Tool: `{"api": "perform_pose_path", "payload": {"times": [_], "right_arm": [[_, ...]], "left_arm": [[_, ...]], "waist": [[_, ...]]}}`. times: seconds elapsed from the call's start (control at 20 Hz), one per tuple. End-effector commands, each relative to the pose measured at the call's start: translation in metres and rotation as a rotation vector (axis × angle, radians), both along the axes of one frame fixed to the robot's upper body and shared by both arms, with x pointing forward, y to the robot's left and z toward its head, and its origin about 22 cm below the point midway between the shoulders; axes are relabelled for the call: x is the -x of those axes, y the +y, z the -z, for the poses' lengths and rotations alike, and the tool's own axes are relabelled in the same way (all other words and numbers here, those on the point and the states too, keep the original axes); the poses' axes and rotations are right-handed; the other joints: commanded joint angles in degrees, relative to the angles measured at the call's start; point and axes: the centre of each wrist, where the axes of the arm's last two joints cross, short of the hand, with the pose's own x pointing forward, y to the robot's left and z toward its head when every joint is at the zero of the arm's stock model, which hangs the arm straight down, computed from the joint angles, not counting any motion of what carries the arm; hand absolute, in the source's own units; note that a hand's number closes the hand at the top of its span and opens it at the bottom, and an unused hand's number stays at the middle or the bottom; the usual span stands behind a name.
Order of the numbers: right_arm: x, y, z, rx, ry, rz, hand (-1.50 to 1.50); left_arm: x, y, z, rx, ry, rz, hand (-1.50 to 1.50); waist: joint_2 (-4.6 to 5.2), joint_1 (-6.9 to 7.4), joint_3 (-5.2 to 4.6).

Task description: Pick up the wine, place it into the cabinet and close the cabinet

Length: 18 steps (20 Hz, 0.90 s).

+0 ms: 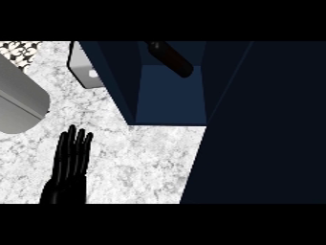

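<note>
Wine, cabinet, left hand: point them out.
wine [171, 59], head view, on its dark body.
cabinet [171, 98], head view, on the inner floor.
left hand [70, 165], head view, on the palm.

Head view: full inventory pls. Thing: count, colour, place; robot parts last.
counter: 1, white-grey marble, fills the left and centre.
cabinet: 1, dark navy, top centre, interior open to view.
cabinet door: 1, dark navy, large panel covering the right side.
wine: 1, dark bottle, lying tilted inside the cabinet at the top.
grey cylinder: 1, light grey, left edge, lying across the counter; what it is cannot be told.
grey panel: 1, grey with dark rim, just left of the cabinet, partly hidden.
left hand: 1, black, lower left, fingers straight, over the counter.
right hand: not in view.
</note>
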Motion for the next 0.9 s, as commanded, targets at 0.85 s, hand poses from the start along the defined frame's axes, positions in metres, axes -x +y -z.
{"api": "perform_pose_path", "payload": {"times": [0.85], "right_arm": [[-0.003, 0.096, -0.030, -0.127, 0.029, -0.184, 1.50]], "left_arm": [[0.040, 0.106, -0.021, 0.014, -0.022, -0.020, -1.50]], "waist": [[0.21, 2.46, -0.27]]}}
